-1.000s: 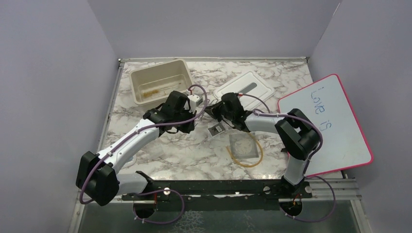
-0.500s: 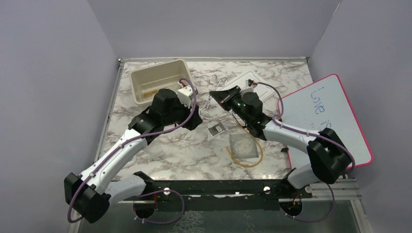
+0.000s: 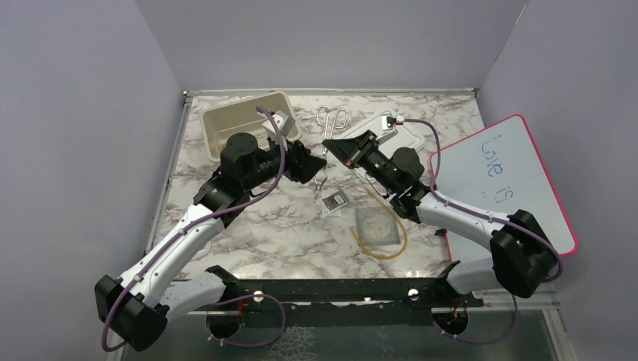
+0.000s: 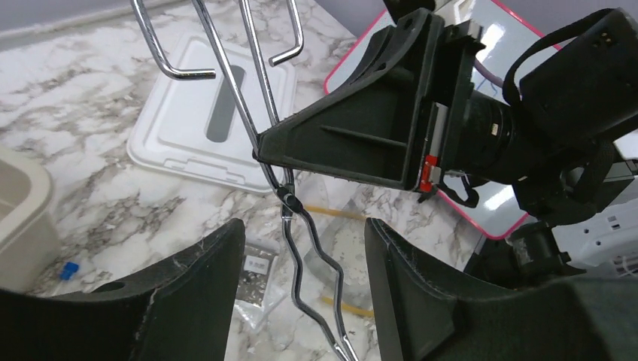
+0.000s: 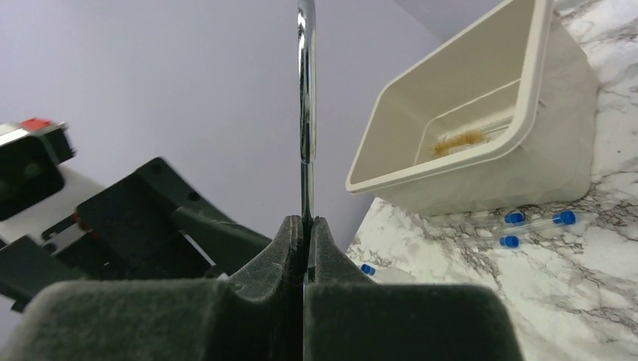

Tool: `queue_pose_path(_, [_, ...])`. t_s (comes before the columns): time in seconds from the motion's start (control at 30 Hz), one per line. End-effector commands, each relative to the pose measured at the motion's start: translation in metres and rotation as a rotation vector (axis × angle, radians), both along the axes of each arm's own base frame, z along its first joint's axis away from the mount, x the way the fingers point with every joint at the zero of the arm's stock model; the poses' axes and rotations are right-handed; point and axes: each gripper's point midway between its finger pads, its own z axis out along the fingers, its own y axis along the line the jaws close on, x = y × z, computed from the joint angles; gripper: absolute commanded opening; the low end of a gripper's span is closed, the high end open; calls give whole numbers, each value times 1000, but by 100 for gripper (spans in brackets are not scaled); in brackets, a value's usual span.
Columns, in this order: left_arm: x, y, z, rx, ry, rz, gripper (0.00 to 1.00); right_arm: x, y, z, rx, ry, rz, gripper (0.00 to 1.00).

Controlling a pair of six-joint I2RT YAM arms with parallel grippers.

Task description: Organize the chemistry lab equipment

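The metal tongs [image 3: 324, 154] hang above the table, and my right gripper [image 3: 329, 144] is shut on them near their pivot. Seen from the right wrist, the chrome rod [image 5: 305, 113] rises straight out of the closed right gripper [image 5: 305, 223]. My left gripper [image 3: 314, 167] stands open. Its fingers flank the tongs' wavy lower arms [image 4: 297, 252] without touching them, as the left gripper [image 4: 305, 226] shows from the wrist. The black-and-white packet [image 3: 335, 201], grey wire gauze [image 3: 374, 226] and amber tubing loop [image 3: 385, 247] lie on the marble below.
The beige bin [image 3: 218, 124] stands at the back left with a brown brush [image 5: 459, 139] inside. Blue-capped tubes [image 5: 538, 220] lie beside it. The white lid [image 3: 412, 137] lies behind the right arm. The red-bordered whiteboard [image 3: 511, 195] leans at the right.
My left gripper has opened around the tongs. Both wrists have moved toward the back, and the tongs have come up off the table in the right gripper, handles pointing to the back.
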Motion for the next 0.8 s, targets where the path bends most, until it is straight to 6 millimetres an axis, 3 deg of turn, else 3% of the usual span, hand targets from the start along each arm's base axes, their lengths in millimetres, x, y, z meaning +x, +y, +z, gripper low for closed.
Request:
queue_pose_path(0.0, [2,-23,0,-88,121,-69,61,-16,7,31,35,-143,78,1])
queue_pose_path(0.13, [1,-29,-19,-65,191,-96,55,-21,10,37,44,-171,109,1])
queue_pose_path(0.4, [7,-23,-14,-62,159,-48,28,-25,16,34,58,-177,155,0])
queue_pose_path(0.53, [5,-22,-14,-52,150,-57,0,-26,14,33,71,-171,150,1])
queue_pose_path(0.67, [0,-25,-12,-40,124,-97,0,-26,13,32,79,-157,149,1])
queue_pose_path(0.77, [3,-17,-16,31,84,-77,0,-25,10,30,69,-128,130,17])
